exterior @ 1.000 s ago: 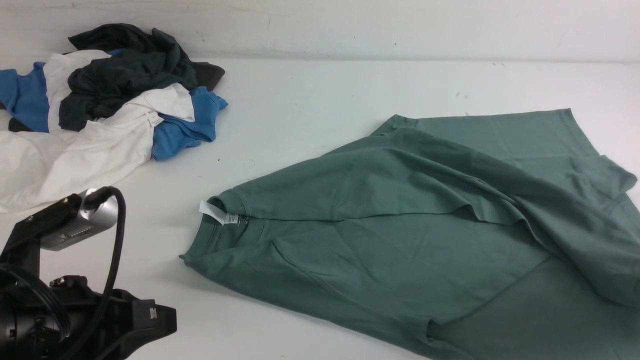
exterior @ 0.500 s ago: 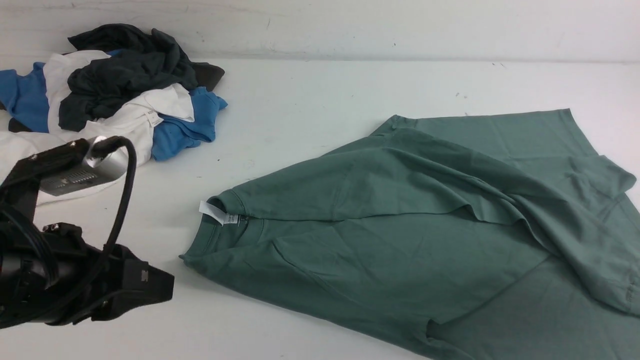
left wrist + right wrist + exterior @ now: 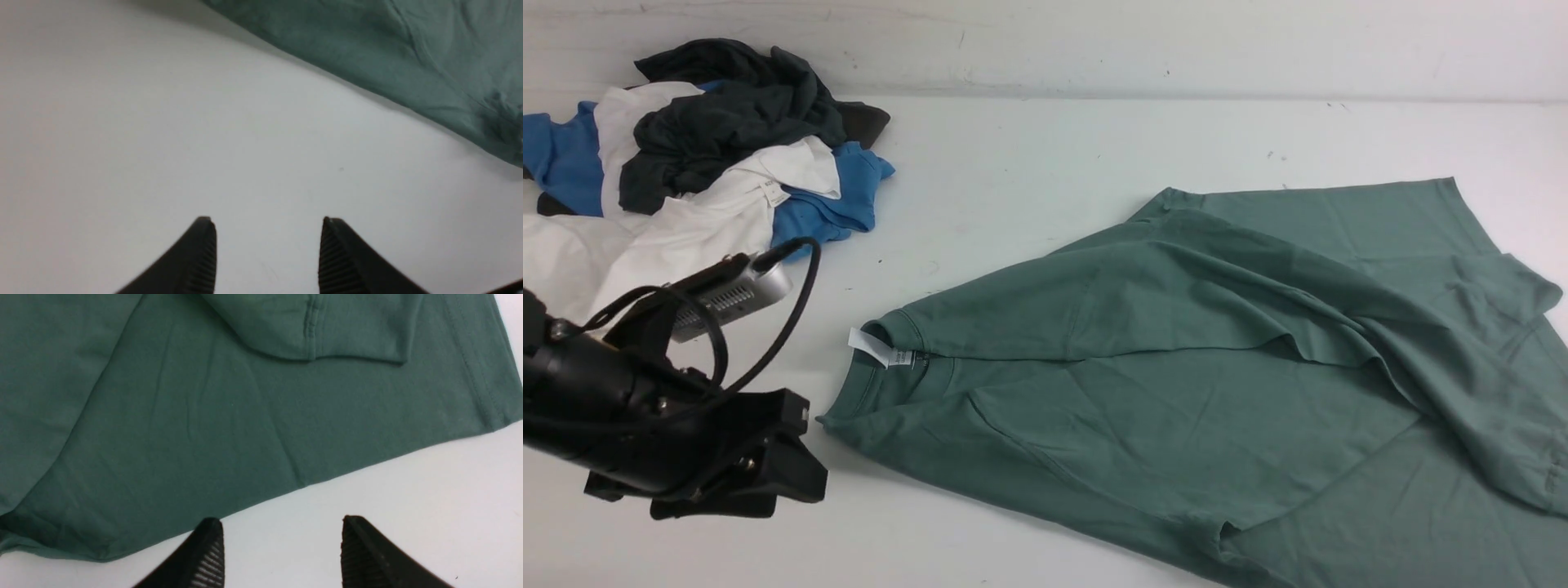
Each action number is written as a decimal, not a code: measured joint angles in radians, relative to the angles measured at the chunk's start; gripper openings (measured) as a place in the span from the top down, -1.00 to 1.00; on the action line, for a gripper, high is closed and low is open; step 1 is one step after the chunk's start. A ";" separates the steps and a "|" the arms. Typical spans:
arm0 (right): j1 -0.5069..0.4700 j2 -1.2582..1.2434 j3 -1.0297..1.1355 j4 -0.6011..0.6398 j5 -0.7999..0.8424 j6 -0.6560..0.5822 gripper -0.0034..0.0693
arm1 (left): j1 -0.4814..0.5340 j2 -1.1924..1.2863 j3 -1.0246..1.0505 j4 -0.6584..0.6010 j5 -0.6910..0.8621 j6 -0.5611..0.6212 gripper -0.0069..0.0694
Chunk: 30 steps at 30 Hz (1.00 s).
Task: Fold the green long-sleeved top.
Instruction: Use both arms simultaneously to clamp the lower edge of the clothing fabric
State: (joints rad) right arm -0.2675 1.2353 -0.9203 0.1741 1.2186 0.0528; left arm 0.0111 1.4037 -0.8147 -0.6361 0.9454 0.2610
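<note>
Here, your stock, largest first.

1. Table (image 3: pixel 1045 147): white, and it bears all that follows.
2. Top (image 3: pixel 1176 408): sage green, creased, lying on the right half of the table. Its neck points left. One side is laid over the body. In the right wrist view you see a cuff (image 3: pixel 310 335) resting on the cloth.
3. Pile (image 3: pixel 686 163): charcoal, white and blue garments heaped at the far left, well apart from the top.
4. Left gripper (image 3: pixel 265 222): low over bare table at the near left, just beside the top's neck end and not touching the cloth. Its jaws are parted, with nothing between them.
5. Right gripper (image 3: pixel 282 522): you see it only from its own wrist. Its jaws are parted and empty over bare table, tips just beside the top's edge.
6. Label (image 3: pixel 874 347): white, sticking out at the neck.
</note>
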 joint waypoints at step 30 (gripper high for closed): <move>0.000 -0.014 0.010 0.003 -0.067 -0.006 -0.10 | -0.061 0.444 -0.295 0.084 -0.107 -0.089 -0.03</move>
State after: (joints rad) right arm -0.2675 1.2210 -0.9106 0.1769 1.1519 0.0464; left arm -0.0501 1.8476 -1.1094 -0.5526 0.8381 0.1717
